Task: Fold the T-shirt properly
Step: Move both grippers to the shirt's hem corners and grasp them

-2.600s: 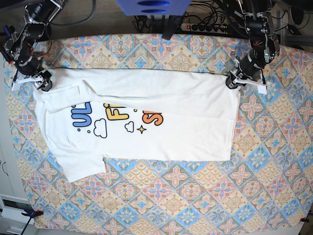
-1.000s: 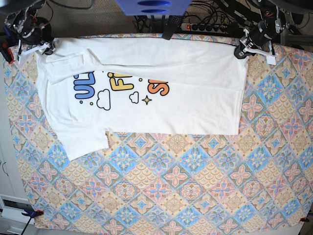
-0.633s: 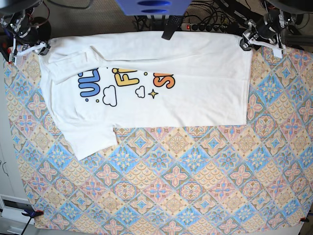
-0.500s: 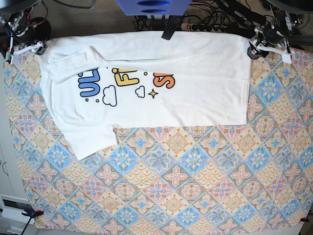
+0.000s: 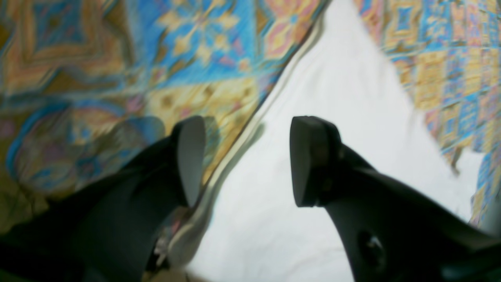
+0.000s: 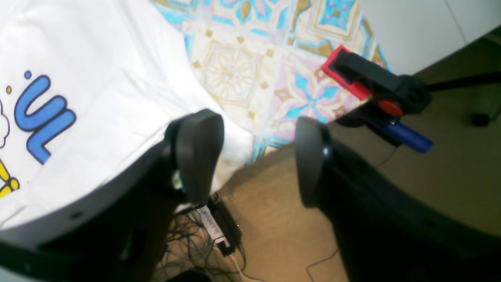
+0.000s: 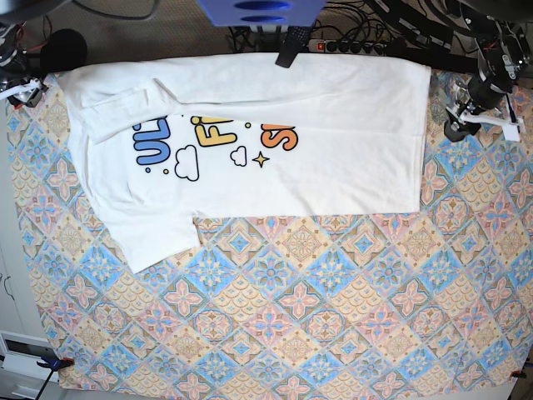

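The white T-shirt (image 7: pixel 250 167) lies flat along the far edge of the table, with one sleeve toward the front left and the blue, yellow and orange print facing up. My left gripper (image 7: pixel 458 127) is open over the tablecloth just right of the shirt's far right corner. In the left wrist view its fingers (image 5: pixel 190 160) straddle the shirt's hem (image 5: pixel 313 98) with nothing pinched. My right gripper (image 7: pixel 21 89) is open at the far left edge, off the shirt. In the right wrist view the right gripper (image 6: pixel 258 156) hangs past the table edge, beside the printed cloth (image 6: pixel 78 78).
The patterned blue-orange tablecloth (image 7: pixel 333 317) covers the table. A red and black clamp (image 6: pixel 372 90) grips its far left corner. A power strip (image 7: pixel 350 46) and cables lie behind the table, and a blue mount (image 7: pixel 258 10) sits at top centre.
Both grippers dragged the shirt's top edge toward the far side, then opened and let go. The left one has moved right and nearer, the right one further left, off the shirt.
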